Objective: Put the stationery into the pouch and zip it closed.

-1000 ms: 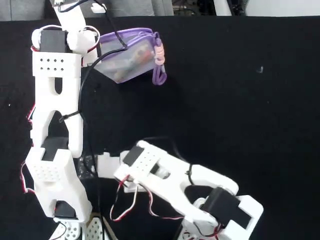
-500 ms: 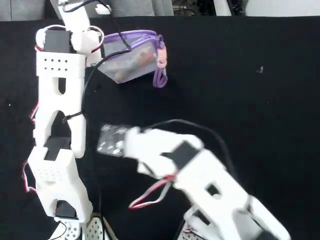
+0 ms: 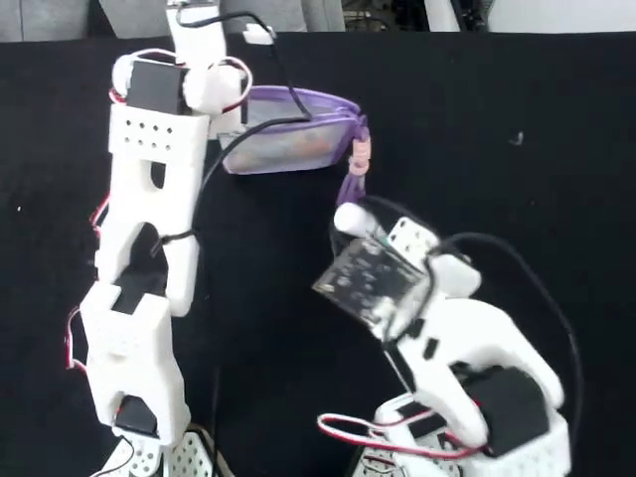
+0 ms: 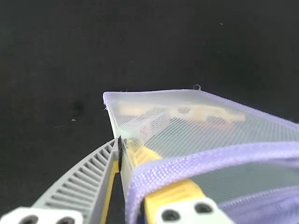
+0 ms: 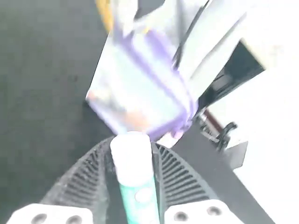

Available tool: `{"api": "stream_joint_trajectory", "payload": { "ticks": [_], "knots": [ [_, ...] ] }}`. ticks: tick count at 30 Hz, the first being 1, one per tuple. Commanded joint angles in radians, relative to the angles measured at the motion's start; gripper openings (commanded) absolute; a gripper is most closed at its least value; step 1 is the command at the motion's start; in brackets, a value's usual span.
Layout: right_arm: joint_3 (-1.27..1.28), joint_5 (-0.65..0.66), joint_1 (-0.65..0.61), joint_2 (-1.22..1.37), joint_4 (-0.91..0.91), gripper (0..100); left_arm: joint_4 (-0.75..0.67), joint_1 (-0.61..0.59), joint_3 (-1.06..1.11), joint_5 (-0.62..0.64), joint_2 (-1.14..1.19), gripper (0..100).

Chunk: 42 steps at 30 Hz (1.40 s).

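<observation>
**Pouch held aloft by one end; stick near it, not yet at the mouth.**

The pouch [image 3: 283, 147], clear mesh with purple trim and some stationery inside, hangs above the far side of the counter [image 3: 517, 199]. The left gripper [image 4: 124, 161] has its jaws pinched on the rim at one end. The right gripper [image 5: 133, 147] has its jaws clamped round a white-capped stick [image 3: 354, 218], near the pouch's strap [image 3: 350, 184]. Risk: the cap appears lined up with the strap end rather than the mouth. A push there would likely swing the singly held pouch aside, or the stick could drop to the counter. The zip looks unclosed.

Qty: 1 pouch [image 3: 288, 149], 1 white-cap stick [image 5: 133, 161], 2 arms [image 3: 149, 209] [image 3: 467, 338].
</observation>
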Motion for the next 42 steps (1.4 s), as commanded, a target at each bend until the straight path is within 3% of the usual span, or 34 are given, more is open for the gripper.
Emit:
{"api": "stream_joint_trajectory", "payload": {
  "ticks": [1, 18, 28, 34, 42],
  "knots": [
    [-0.104, -0.072, 0.021, -0.013, -0.080, 1.1, 0.003, 0.068, -0.071, -0.008, -0.021, 3],
    [0.018, -0.374, 0.029, -0.024, -0.494, 1.1, 0.002, 0.222, -0.059, 0.000, -0.052, 3],
    [0.291, -0.752, 0.367, -0.081, -0.793, 1.1, 0.000, 0.214, 0.005, 0.000, -0.054, 3],
    [0.420, -0.830, 0.364, -0.186, -0.891, 1.1, -0.002, 0.213, 0.015, 0.000, -0.052, 3],
    [0.460, -0.980, 0.354, -0.107, -1.046, 1.1, 0.000, 0.197, 0.025, -0.002, -0.052, 3]
  ]
}}
